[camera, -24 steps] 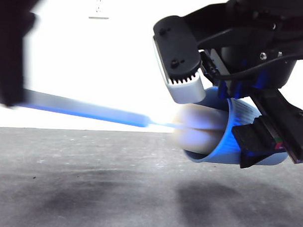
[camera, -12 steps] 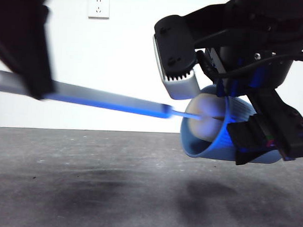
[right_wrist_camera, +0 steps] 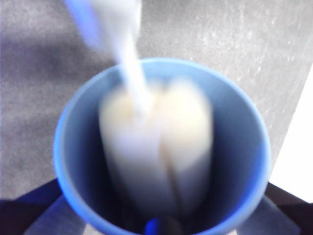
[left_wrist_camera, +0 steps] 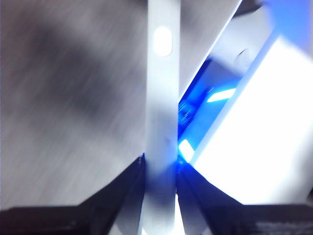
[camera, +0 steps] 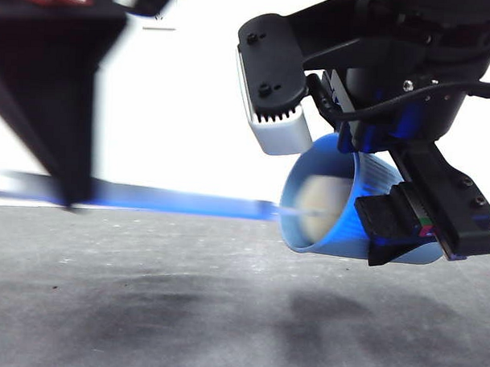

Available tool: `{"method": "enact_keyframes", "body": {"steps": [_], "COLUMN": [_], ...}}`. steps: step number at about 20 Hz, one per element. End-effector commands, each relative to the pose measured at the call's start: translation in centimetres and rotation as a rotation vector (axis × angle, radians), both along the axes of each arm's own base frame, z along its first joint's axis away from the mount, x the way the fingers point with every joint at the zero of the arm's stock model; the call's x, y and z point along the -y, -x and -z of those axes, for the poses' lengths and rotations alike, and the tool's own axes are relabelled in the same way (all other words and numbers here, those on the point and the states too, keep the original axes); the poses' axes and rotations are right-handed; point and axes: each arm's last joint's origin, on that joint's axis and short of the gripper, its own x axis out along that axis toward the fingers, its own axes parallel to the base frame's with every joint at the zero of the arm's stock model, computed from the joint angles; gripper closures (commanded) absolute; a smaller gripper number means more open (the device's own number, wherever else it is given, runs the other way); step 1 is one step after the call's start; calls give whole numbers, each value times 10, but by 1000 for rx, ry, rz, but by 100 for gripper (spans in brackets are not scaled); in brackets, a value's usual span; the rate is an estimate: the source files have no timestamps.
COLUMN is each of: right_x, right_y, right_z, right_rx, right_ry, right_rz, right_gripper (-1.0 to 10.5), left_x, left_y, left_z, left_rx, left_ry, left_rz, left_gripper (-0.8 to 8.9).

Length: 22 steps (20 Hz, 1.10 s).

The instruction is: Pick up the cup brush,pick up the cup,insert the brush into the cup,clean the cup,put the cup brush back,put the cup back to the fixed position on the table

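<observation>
Since a moment ago, the sponge head has gone deeper into the cup (camera: 329,206), and the dark arm on the left has swung lower and nearer.

From the front, the right gripper (camera: 390,184) holds the blue cup in the air above the desk (camera: 184,310). The cup lies tipped on its side, mouth to the left, probably so the brush can slide straight in. The cup brush (camera: 188,202) lies almost flat, its long handle running left to right, with the sponge inside the cup on the right.

In the left wrist view, the left gripper (left_wrist_camera: 161,169) has its fingers closed tight on the grey handle (left_wrist_camera: 163,98). The handle points away from the fingers toward the cup.

In the right wrist view, the right gripper's fingers squeeze the cup from both sides. The cream sponge (right_wrist_camera: 156,152) fills much of the inside and looks blurry, so I think it is scrubbing.
</observation>
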Motion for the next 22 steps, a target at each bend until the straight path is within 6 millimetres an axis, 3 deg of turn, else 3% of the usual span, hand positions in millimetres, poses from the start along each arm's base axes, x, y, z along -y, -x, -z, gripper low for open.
{"method": "enact_keyframes", "body": {"steps": [1, 7, 11, 14, 16, 22], "right_x": [4, 15, 30, 43, 53, 70], "right_y": [-6, -18, -23, -17, -9, 8], "right_z": [0, -13, -46, -80, -101, -132], "right_rx": [3, 46, 114, 96, 56, -68], "right_ry": [-27, -182, -532, -857, -1052, -1395], "right_rz": [66, 207, 427, 524, 554, 510], "right_gripper": [964, 964, 964, 964, 964, 963], "left_x": [-18, -65, -83, -78, -70, -37], "left_y": [9, 40, 39, 23, 6, -50], "left_z": [-10, -42, -52, -49, -31, 16], "left_rx": [50, 142, 307, 355, 347, 254], "left_ry": [-67, -23, -18, 91, 139, 285], "left_rz": [-43, -144, -441, -585, -660, -758], "left_gripper": [822, 822, 822, 822, 822, 822]}}
